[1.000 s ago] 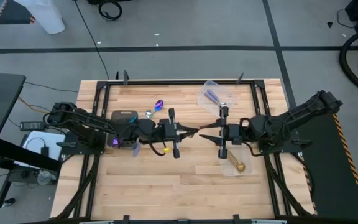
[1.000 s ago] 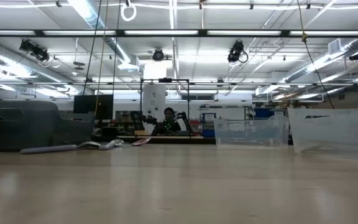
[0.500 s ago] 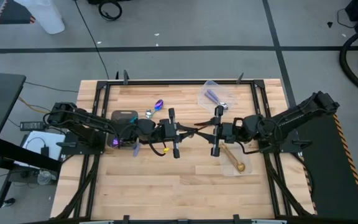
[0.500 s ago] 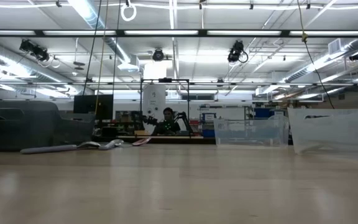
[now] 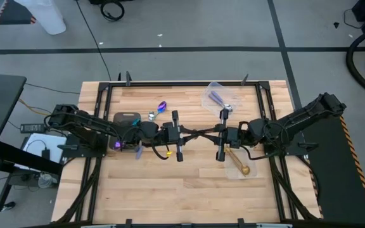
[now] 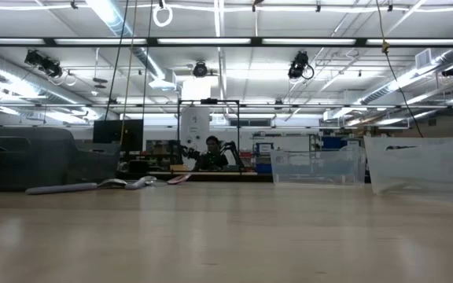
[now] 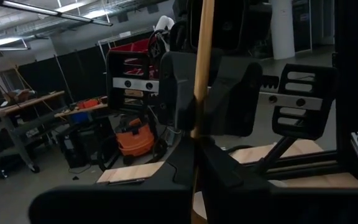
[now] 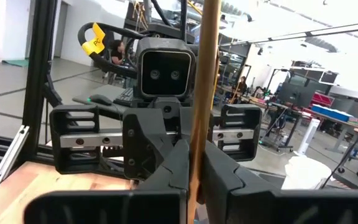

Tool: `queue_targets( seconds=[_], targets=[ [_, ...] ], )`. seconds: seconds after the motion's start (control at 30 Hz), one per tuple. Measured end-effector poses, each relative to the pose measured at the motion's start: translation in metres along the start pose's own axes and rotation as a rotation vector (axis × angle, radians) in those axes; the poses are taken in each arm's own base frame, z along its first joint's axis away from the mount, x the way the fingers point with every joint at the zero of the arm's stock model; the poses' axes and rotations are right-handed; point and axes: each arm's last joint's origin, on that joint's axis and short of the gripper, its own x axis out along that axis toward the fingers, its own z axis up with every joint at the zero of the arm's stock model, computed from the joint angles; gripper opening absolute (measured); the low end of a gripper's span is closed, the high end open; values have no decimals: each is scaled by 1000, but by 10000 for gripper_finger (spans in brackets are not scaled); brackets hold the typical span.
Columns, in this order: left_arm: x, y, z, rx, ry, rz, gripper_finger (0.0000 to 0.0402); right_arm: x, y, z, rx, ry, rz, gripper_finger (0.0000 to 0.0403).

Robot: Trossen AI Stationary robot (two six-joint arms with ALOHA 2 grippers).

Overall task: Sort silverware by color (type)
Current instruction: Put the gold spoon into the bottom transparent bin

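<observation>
A gold spoon (image 7: 202, 62) is held in the air over the table's middle, between my two grippers, which face each other. My left gripper (image 5: 195, 133) comes from the left and is shut on it. My right gripper (image 5: 206, 133) comes from the right, and its fingers are closed in on the same handle (image 8: 207, 74). Another gold spoon (image 5: 241, 164) lies in a clear container at the right. A lilac-handled spoon (image 5: 217, 97) lies in a clear container at the far side. A purple-blue spoon (image 5: 162, 106) and a silver spoon (image 5: 151, 116) rest flat on the wood. My left gripper pinches the gold spoon's handle (image 7: 197, 134) between its two fingers, coming level from the table's left, fingers across the handle. The spoon is lifted clear. My right gripper pinches the same handle (image 8: 197, 146) from the table's right, level, fingers across it, close beside the left fingers.
A dark grey tray (image 5: 126, 118) sits under the left arm, with a lilac-handled spoon (image 5: 138, 151) beside it. Clear containers (image 6: 317, 167) stand at the right in the low view. A black frame (image 5: 170, 83) runs around the table's edges. Bare wood lies along the near side.
My right gripper has moved toward the table's left, up to the left gripper, and its spread fingers have closed in on the gold spoon's handle. My left gripper has kept still, with the spoon in its hold.
</observation>
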Motion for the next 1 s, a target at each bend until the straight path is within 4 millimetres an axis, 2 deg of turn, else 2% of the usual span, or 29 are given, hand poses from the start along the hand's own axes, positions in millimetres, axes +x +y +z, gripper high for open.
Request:
queue_targets(
  seconds=[0.23, 0.6, 0.87, 1.0],
  targets=[
    [0, 0, -1, -4, 13, -3, 32, -1, -1, 0, -5, 17, 0, 25],
    [-1, -2, -3, 39, 42, -10, 125, -23, -14, 8, 92, 97, 13, 25],
    [-1, -3, -5, 31, 61, -15, 129, -41, -27, 6, 169, 213, 12, 25],
    [-1, -3, -5, 52, 59, -15, 129, -46, -30, 2, 264, 269, 1, 31]
  ],
)
